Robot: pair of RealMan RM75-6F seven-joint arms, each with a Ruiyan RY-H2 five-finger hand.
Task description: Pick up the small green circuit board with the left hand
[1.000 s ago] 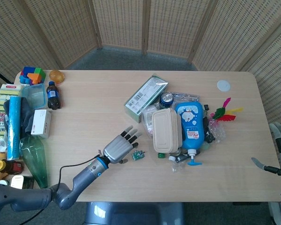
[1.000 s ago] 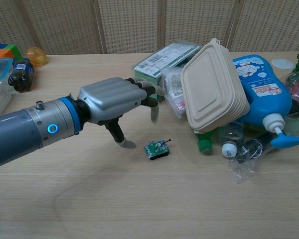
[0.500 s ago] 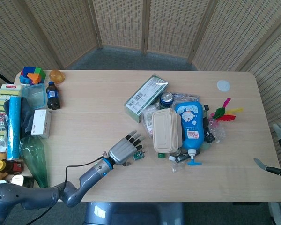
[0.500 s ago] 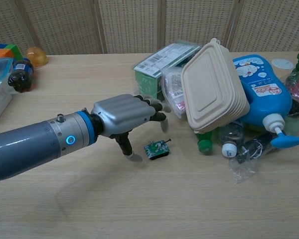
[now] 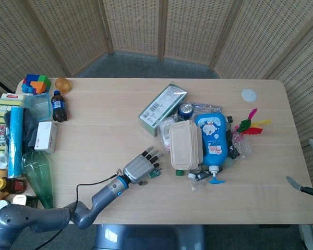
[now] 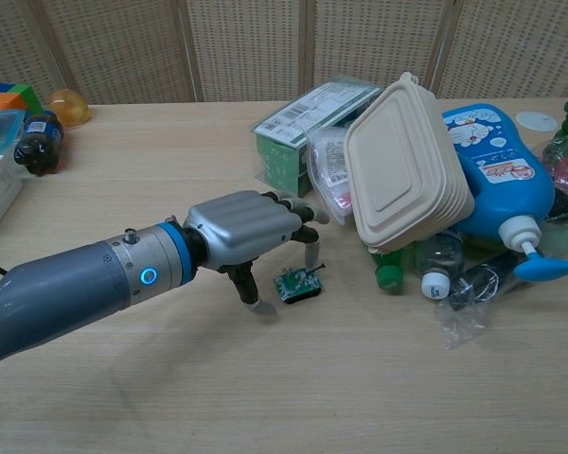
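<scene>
The small green circuit board [image 6: 298,284] lies flat on the table, just left of the pile; in the head view the circuit board [image 5: 155,173] is half covered by my fingers. My left hand [image 6: 251,233] hovers over it with fingers spread, the thumb tip touching down just left of the board and the other fingertips above its far side. Nothing is in the hand [image 5: 142,166]. At the right edge of the head view only part of my right hand [image 5: 298,186] shows, off the table.
Right of the board stands a pile: a beige clamshell box [image 6: 407,165], a blue bottle [image 6: 492,180], a green carton [image 6: 308,113] and small bottles [image 6: 435,270]. Along the left edge lie a cola bottle [image 5: 59,105], a white box [image 5: 45,136] and a green bottle [image 5: 39,177].
My left hand has moved right and lower, from beside the board to over it, with the thumb now close to the board's left edge. The board has not moved.
</scene>
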